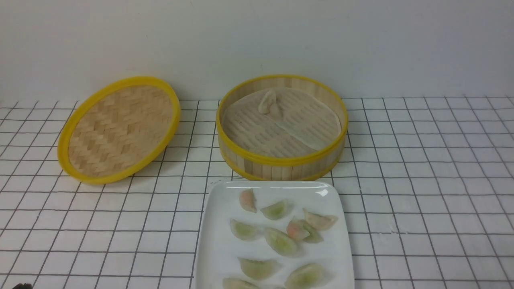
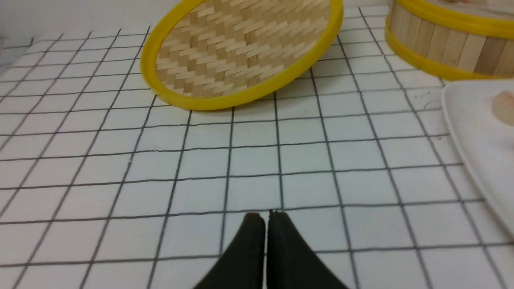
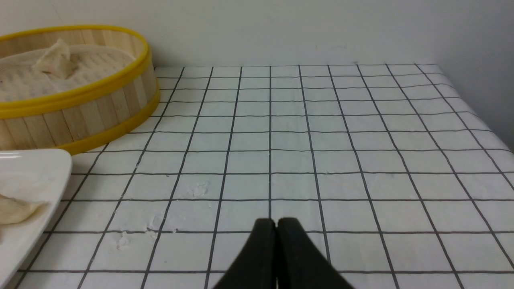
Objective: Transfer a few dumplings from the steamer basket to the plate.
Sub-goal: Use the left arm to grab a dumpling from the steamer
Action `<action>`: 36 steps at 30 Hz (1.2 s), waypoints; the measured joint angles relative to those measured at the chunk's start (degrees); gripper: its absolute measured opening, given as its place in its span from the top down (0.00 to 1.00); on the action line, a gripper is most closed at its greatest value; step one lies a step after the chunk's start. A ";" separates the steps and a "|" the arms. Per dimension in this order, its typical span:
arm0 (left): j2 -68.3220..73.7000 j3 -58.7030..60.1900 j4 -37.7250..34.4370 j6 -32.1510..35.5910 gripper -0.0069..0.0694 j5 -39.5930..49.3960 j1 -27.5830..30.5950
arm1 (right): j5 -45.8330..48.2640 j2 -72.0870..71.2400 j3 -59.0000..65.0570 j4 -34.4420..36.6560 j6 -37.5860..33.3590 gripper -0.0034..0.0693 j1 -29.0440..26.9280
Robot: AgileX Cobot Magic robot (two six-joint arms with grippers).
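Covering most of the front view, a white grid-patterned tabletop is backed by a plain pale wall. A glossy white rectangular plate is set on it in the middle, near edge cut off by the frame. Just beyond the plate, a round bamboo steamer basket is placed upright and uncovered, yellow-rimmed, lined with a pale ribbed liner sheet. To the left, well apart from the plate, a woven-bamboo steamer lid with yellow rim is seen tilted.

The left gripper is closed, fingertips together, nothing held; white tabletop is seen around it. The right gripper is likewise closed, tips together and nothing gripped, also with tabletop around it.

Most dumplings are spread over the plate, greenish, pinkish and pale beige ones mixed. Toward the plate's right side, a pinkish dumpling is overlapped with a greenish dumpling, with a pale beige dumpling just beside. Some at the near edge are cut off. In the basket, toward the far side, pale dumplings are bunched together on the liner; exact count cannot be told.
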 joint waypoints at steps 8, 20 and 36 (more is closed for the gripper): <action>0.00 0.10 -17.15 -8.12 0.92 -32.30 0.00 | 0.00 0.00 0.00 0.00 0.00 0.96 0.00; 27.00 -32.33 -11.71 -14.91 0.92 6.24 0.00 | 0.00 0.00 0.00 0.00 0.00 0.96 0.00; 104.31 -96.29 -17.05 14.31 0.92 42.79 -8.81 | 0.00 0.00 0.00 0.00 0.00 0.96 0.00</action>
